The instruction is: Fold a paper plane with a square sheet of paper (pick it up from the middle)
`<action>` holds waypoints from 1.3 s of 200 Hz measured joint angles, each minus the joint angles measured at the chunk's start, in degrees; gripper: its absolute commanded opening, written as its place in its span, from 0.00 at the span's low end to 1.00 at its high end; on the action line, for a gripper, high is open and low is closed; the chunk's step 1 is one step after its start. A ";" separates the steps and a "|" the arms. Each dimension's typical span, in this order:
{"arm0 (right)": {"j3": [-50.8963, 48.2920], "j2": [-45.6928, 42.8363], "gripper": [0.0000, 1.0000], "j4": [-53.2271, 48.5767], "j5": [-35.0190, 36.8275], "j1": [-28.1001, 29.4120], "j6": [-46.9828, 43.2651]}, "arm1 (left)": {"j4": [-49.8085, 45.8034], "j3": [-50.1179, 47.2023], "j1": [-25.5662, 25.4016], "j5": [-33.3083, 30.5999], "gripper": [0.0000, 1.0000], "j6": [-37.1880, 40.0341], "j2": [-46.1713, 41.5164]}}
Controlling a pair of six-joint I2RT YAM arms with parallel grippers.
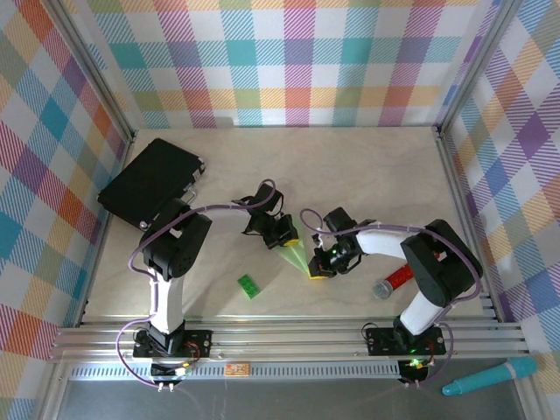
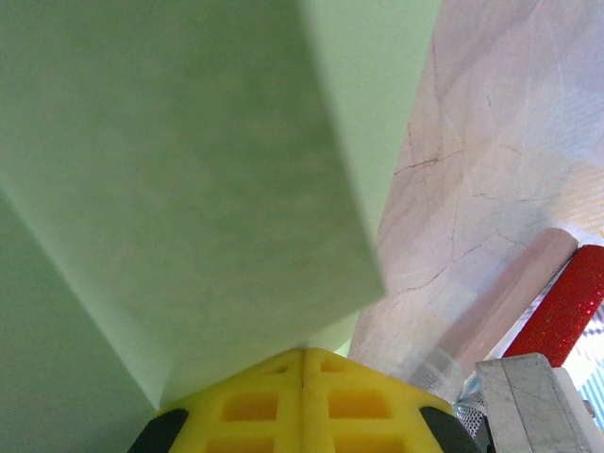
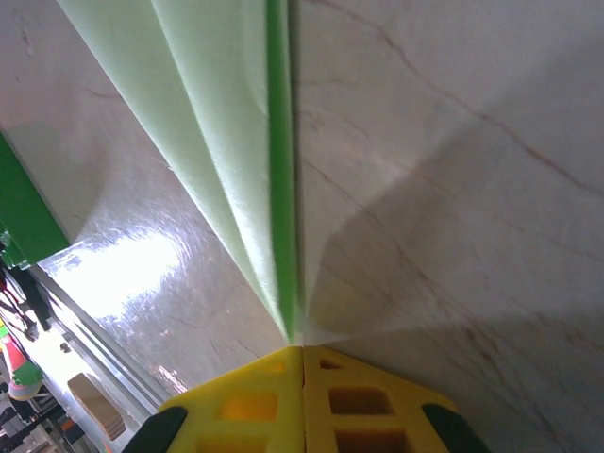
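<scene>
- Left gripper (image 1: 283, 234) is closed tight on the upper end of the pale-green paper (image 1: 297, 259). In the left wrist view its yellow fingertips (image 2: 247, 406) meet with no gap, and the folded sheet rises straight out from between them.
- The left arm (image 1: 171, 262) stands up from its base at the near edge and bends at the elbow. Its forearm reaches right toward the middle of the table (image 1: 367, 166), wrist angled down.
- A black flat case (image 1: 150, 179) lies at the far left, behind that elbow.
- A small bright-green toy brick (image 1: 249, 285) sits on the table, near the paper's left side but apart from it.
- The paper, folded to a narrow wedge with layered creases, spans the gap between the two grippers at centre, low over the table.
- Right gripper (image 1: 320, 267) is clamped on the paper's lower end. In the right wrist view its yellow pads (image 3: 247, 408) press together on the creased edge.
- The right arm (image 1: 437, 262) folds back over its base, forearm stretched left.
- A red glittery cylinder (image 1: 394, 282) lies beneath that forearm.
</scene>
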 measured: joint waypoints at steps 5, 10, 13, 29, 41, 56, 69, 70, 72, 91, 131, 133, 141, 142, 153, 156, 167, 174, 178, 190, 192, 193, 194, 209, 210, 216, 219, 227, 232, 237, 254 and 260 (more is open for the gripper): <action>0.00 -0.31 0.10 -0.28 0.13 0.00 0.02 | 0.09 -0.04 0.04 0.02 0.04 0.00 0.00; 0.00 -0.72 0.10 -0.57 0.24 0.00 0.04 | 0.11 -0.04 0.07 0.07 0.04 0.02 0.00; 0.00 -0.98 0.10 -0.63 0.37 0.00 0.02 | 0.11 -0.04 0.07 0.09 0.04 0.00 0.00; 0.46 -2.62 0.11 -0.74 0.59 0.00 0.09 | 0.15 -0.07 0.09 0.15 0.04 0.00 0.00; 2.01 -2.91 0.12 -0.81 0.72 0.00 0.31 | 0.31 -0.15 0.09 0.20 0.04 0.02 0.00; 4.59 -2.14 0.11 -0.42 1.14 0.11 0.76 | 0.55 -0.33 0.09 0.22 0.04 0.02 -0.02; 6.95 -0.37 0.10 0.28 1.79 0.28 1.38 | 0.68 -0.39 0.11 0.31 0.04 0.02 -0.02; 7.08 -0.24 0.10 0.35 1.88 0.31 1.40 | 0.70 -0.39 0.11 0.31 0.04 0.02 -0.02; 7.45 0.20 0.10 0.48 1.95 0.35 1.40 | 0.70 -0.42 0.11 0.33 0.04 0.02 -0.02; 9.94 3.61 0.08 1.73 2.78 0.52 2.05 | 0.72 -0.42 0.22 0.59 0.04 0.02 0.00; 11.43 7.82 0.05 2.97 3.06 0.70 2.89 | 0.79 -0.48 0.24 0.66 0.04 0.00 0.00; 11.43 7.96 0.05 3.04 3.04 0.70 2.89 | 0.81 -0.52 0.24 0.66 0.04 0.00 0.00; 11.23 8.33 0.04 3.28 3.06 0.72 2.89 | 0.96 -0.72 0.26 0.68 0.04 0.00 0.00; 11.17 8.37 0.04 3.34 3.06 0.74 2.89 | 1.01 -0.74 0.26 0.70 0.04 0.00 0.00; 10.03 8.48 0.04 4.26 3.02 0.74 2.89 | 1.07 -0.83 0.26 0.72 0.04 0.00 0.00; 9.62 8.46 0.04 4.87 2.89 0.72 2.89 | 1.09 -0.87 0.26 0.72 0.04 0.00 0.00; 8.15 7.80 0.04 6.71 2.56 0.57 2.89 | 1.20 -1.11 0.26 0.81 0.04 0.00 0.00; 7.19 7.34 0.04 7.80 2.45 0.52 2.86 | 1.25 -1.16 0.31 0.83 0.04 0.00 0.00; 6.56 7.02 0.04 8.50 2.38 0.52 2.86 | 1.31 -1.16 0.31 0.87 0.04 -0.02 0.00; 4.74 6.01 0.04 10.38 2.27 0.48 2.86 | 1.33 -1.18 0.31 0.87 0.04 -0.02 0.00; 4.39 5.77 0.04 10.49 2.19 0.46 2.86 | 1.33 -1.18 0.31 0.87 0.04 -0.04 0.00; 4.15 5.62 0.04 10.71 2.14 0.46 2.86 | 1.36 -1.18 0.31 0.87 0.04 -0.04 0.02; 4.02 5.55 0.04 10.78 2.14 0.46 2.86 | 1.36 -1.18 0.31 0.87 0.04 -0.04 0.02; 1.22 3.50 0.04 11.61 1.68 0.46 2.86 | 1.38 -1.22 0.31 0.87 0.04 -0.15 0.11; 1.09 3.39 0.04 11.61 1.68 0.46 2.86 | 1.38 -1.22 0.31 0.87 0.04 -0.15 0.13; -0.20 2.40 0.04 11.74 1.49 0.46 2.89 | 1.38 -1.22 0.31 0.87 0.04 -0.15 0.15; -0.74 1.88 0.04 11.67 1.42 0.46 2.89 | 1.38 -1.20 0.31 0.87 0.04 -0.17 0.15; -2.14 0.50 0.04 11.50 1.44 0.46 2.93 | 1.38 -1.20 0.31 0.87 0.03 -0.17 0.17; -3.08 -0.42 0.04 11.19 1.42 0.46 2.93 | 1.38 -1.20 0.31 0.87 0.04 -0.17 0.20; -4.00 -1.31 0.04 10.91 1.36 0.46 3.08 | 1.38 -1.20 0.31 0.90 0.03 -0.17 0.20; -6.32 -3.87 0.05 9.20 1.05 0.46 3.61 | 1.38 -1.20 0.33 0.90 0.04 -0.17 0.20; -6.64 -4.50 0.05 8.33 1.07 0.48 3.85 | 1.38 -1.20 0.33 0.90 0.03 -0.17 0.20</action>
